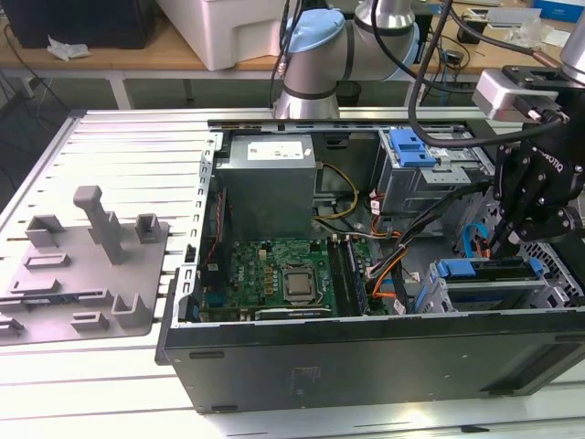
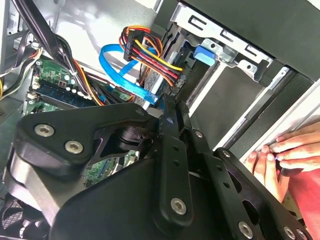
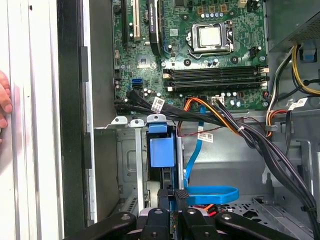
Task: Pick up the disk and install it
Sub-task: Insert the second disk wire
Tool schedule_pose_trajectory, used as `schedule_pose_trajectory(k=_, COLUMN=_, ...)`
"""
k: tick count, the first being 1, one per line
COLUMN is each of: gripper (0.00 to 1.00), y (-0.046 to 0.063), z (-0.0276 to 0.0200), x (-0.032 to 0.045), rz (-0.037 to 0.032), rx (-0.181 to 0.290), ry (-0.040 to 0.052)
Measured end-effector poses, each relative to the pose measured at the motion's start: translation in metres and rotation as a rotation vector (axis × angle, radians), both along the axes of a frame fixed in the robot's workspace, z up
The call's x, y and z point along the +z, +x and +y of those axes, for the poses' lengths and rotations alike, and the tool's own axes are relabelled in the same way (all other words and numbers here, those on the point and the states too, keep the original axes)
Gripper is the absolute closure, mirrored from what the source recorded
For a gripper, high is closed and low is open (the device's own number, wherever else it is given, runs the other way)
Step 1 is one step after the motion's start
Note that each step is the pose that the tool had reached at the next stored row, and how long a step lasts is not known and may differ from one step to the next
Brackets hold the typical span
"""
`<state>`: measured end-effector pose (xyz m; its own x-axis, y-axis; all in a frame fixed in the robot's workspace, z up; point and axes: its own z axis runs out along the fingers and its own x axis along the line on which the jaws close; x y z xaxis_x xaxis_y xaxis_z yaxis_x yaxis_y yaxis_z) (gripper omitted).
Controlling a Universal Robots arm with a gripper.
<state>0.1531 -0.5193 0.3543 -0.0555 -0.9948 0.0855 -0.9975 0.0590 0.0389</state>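
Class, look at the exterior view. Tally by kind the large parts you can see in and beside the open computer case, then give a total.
Computer case: 1
Grey power-supply box: 1
Green motherboard: 1
Processor socket: 1
Grey fixture plate: 1
Total: 5
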Motion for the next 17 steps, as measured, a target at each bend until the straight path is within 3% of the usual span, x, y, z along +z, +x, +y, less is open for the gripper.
schedule_pose_trajectory(k=17, gripper=0.84, y=0.0009, z=-0.0004, x=-0.0045, rz=0.0, rx=0.0, ry=0.0001)
